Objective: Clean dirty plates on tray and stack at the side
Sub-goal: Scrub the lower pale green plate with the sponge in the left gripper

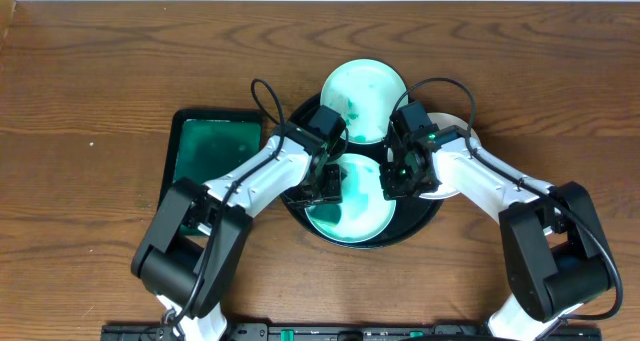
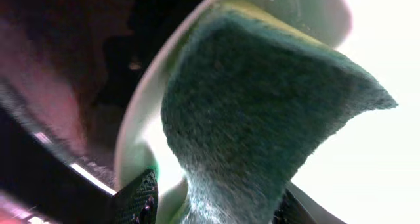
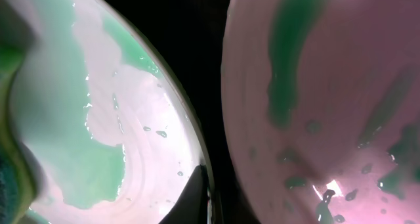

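The round black tray (image 1: 420, 226) holds three dirty plates. One plate (image 1: 362, 101) lies at the back, one (image 1: 352, 213) at the front, and one (image 1: 462, 126) at the right, mostly under my right arm. My left gripper (image 1: 325, 186) (image 2: 213, 209) is over the front plate's left side, part open around a green sponge (image 2: 262, 106) that presses against the plate's rim (image 2: 141, 119). My right gripper (image 1: 398, 176) (image 3: 200, 201) is shut on the front plate's right rim (image 3: 98, 119). Both dark fingers show. The smeared right plate (image 3: 328, 86) lies beside it.
A rectangular black tray (image 1: 215, 151) with a green-stained inside sits on the wooden table just left of the round tray. Both arms reach in from the front edge and meet over the round tray.
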`<state>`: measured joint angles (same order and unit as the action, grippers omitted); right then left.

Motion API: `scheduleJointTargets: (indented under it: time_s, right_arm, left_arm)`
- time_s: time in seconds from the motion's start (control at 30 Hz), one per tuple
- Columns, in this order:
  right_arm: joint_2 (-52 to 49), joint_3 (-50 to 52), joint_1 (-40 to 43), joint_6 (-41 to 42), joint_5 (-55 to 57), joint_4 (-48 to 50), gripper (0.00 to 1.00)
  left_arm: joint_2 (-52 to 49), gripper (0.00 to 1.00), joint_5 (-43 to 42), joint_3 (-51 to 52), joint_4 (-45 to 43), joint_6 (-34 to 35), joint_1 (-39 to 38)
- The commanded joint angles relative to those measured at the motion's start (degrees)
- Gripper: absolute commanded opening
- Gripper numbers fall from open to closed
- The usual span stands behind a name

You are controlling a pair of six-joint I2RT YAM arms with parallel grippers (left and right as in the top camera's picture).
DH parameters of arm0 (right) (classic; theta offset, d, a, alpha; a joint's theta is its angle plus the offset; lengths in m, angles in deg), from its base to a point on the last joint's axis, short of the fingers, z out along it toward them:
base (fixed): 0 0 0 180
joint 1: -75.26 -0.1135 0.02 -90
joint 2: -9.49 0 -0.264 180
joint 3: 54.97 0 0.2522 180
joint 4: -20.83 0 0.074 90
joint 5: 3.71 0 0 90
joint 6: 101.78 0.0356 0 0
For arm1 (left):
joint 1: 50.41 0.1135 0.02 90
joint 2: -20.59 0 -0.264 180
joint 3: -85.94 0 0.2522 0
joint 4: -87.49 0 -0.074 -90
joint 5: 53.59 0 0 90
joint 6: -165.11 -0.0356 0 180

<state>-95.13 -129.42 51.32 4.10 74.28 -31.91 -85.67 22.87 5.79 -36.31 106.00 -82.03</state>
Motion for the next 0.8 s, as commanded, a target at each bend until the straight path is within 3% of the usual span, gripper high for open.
scheduleJointTargets:
  time_s: [0.0, 0.27, 0.33, 0.43, 0.47, 0.6, 0.77]
  right_arm:
    - [-1.1, 0.6, 0.3, -0.5, 3.2, 0.5, 0.01]
    - [-1.1, 0.6, 0.3, -0.5, 3.2, 0.7, 0.01]
    - [-1.1, 0.6, 0.3, -0.5, 3.2, 0.7, 0.01]
    - [-1.1, 0.6, 0.3, -0.5, 3.2, 0.6, 0.01]
    - [-1.1, 0.6, 0.3, -0.5, 3.2, 0.6, 0.01]
    - [-1.1, 0.6, 0.3, -0.5, 3.2, 0.7, 0.01]
    - [-1.1, 0.6, 0.3, -0.5, 3.2, 0.6, 0.01]
  left_arm:
    - [2.4, 0.54, 4.4, -1.1, 0.8, -2.3, 0.0]
    - [1.4, 0.52, 4.8, -1.1, -3.0, -5.4, -3.9]
    - [0.4, 0.43, 6.1, -1.1, -4.0, -5.3, -5.2]
    - [-1.7, 0.11, 7.0, -1.1, -4.1, -2.7, -6.2]
    - [-2.2, 0.07, 6.8, -1.1, -4.1, -1.1, -6.3]
    - [-2.7, 0.07, 5.0, -1.1, -5.4, 4.1, -6.2]
    - [-2.8, 0.07, -9.5, -1.1, -15.5, 4.7, -6.3]
